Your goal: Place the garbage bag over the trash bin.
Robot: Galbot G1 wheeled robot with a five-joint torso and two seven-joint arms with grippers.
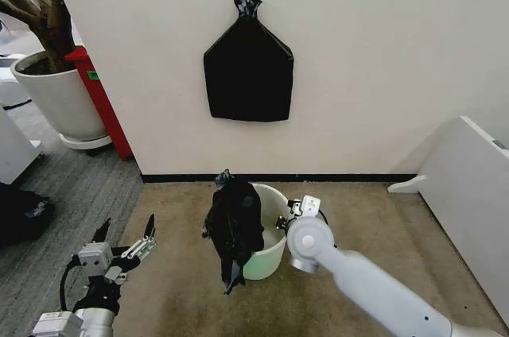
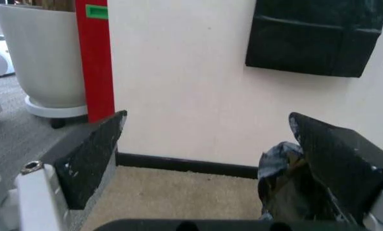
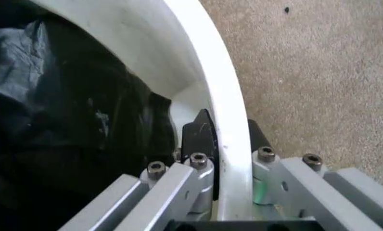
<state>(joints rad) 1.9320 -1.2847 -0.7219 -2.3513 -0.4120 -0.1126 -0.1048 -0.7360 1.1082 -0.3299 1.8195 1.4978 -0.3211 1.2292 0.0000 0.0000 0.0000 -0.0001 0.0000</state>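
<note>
In the lower middle of the head view we see the small round cream-white plastic trash bin [image 1: 269,235] standing on tan carpet [image 1: 374,218] near the base of the off-white wall [image 1: 382,59]. The thin, glossy, crinkled black plastic garbage bag [image 1: 233,226] is draped over the bin's left rim, part of it inside, the rest hanging down the outside almost to the floor.

Our right gripper [image 1: 296,214] sits at the bin's right rim. In the right wrist view its black pads [image 3: 198,137] straddle the white wall [image 3: 214,120], one inside and one outside, closed on it, with the bag [image 3: 63,125] dark inside the bin; whether a fold of plastic is also pinched we cannot quite make out.

Our left gripper [image 1: 126,240] hovers at lower left, jaws spread wide and empty, apart from the bag.

A flat black bundle with a knotted neck [image 1: 248,67] hangs on the wall above.
</note>
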